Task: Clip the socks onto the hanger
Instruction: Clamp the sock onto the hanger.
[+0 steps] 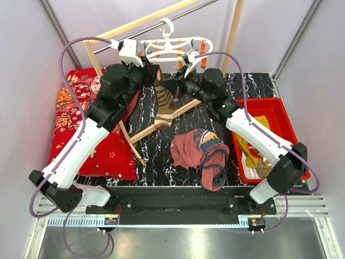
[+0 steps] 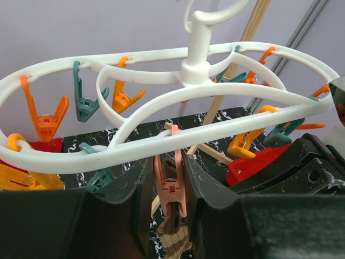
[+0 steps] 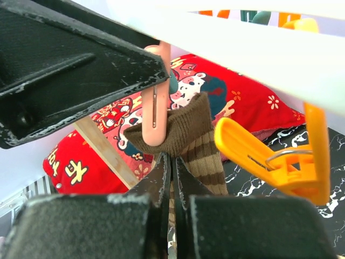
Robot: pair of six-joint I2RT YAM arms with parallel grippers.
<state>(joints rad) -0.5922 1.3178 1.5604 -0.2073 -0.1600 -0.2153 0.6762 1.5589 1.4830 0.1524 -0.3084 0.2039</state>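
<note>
From the left wrist, the left tool [image 2: 168, 178] is closed on a pink peg [image 2: 171, 200], one finger pressed to each side of it. The peg hangs from the near ring of the white hanger [image 2: 135, 148], which spreads above and beyond the tool with orange and teal pegs around it. Straight below the fingertips, under the peg, the top of the striped sock [image 2: 175, 240] shows over the black marble table [image 2: 124, 129].

From the right wrist, the right tool [image 3: 171, 168] is closed tight on the striped sock, with the cloth pinched in the seam between its fingers. The brown cuff stands up just above the fingertips. The pink peg's tip lies against the cuff's left side; it may already be over the cloth, but this angle does not settle that. A yellow peg [image 3: 269, 156] hangs just right of the tool. A red cushion [image 3: 215, 91] lies behind.

From above, both tools meet tip to tip under the hanger's near edge, and the striped sock hangs down from between them. Near the right arm's elbow, well back from the right tool, a red bin [image 1: 264, 101] holds yellow socks [image 1: 257, 145].
</note>
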